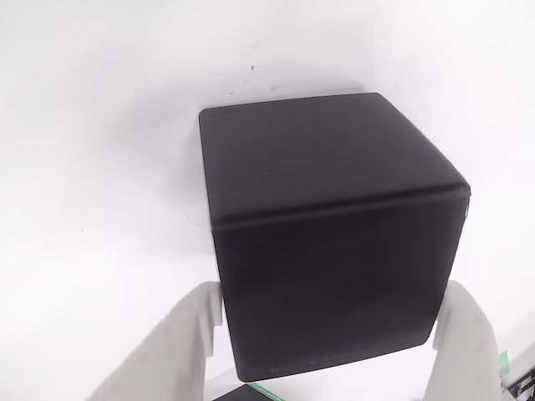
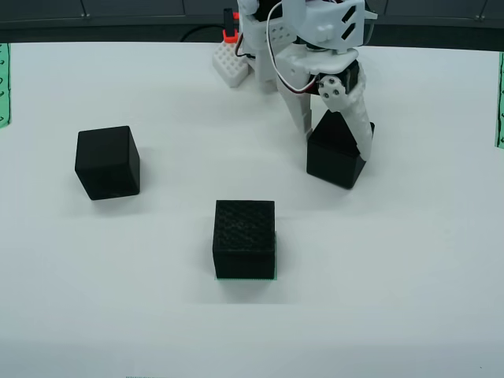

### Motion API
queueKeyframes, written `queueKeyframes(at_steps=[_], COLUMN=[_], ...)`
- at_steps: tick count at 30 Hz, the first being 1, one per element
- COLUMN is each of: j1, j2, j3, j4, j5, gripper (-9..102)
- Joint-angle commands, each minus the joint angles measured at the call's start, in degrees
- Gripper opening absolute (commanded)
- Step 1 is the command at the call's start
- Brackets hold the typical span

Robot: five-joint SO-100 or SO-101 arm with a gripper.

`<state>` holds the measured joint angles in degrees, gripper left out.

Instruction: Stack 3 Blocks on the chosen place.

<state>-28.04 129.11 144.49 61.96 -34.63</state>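
Black cubes dot a white surface (image 2: 409,299) in the overhead view, and the stacking job looks barely begun. At far left, a smooth block (image 2: 108,161) sits alone, well apart from the others and untouched. Nearer the middle, a rough block (image 2: 245,239) rests squarely on a green-edged patch (image 2: 246,278), of which only a thin sliver shows along the block's near base; it appears to be the foundation layer of the stack, placed there so the rest can go on top. To the right and farther back, the white arm (image 2: 315,39) reaches down from its base, and its end effector (image 2: 340,150) straddles a third block (image 2: 337,157), which looks tipped, one edge raised. The close view looking down the end effector (image 1: 334,334) shows white fingers (image 1: 180,342) pressed against both side faces of that matte, round-edged block (image 1: 334,234), so it is clenched on it, apparently to carry it to the middle cube. By this reckoning one block is placed, one is in hand and one waits at left.
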Motion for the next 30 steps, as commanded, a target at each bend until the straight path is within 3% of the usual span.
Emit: queueKeyframes(at_steps=[1,6,30], j1=[-0.53,-0.53,8.61], j2=[-0.97,-0.97,8.17], j3=[0.79,0.62,-7.12], j4=[-0.44,-0.44,4.22], j5=[0.44,0.44,-0.62], gripper=[20,15,15])
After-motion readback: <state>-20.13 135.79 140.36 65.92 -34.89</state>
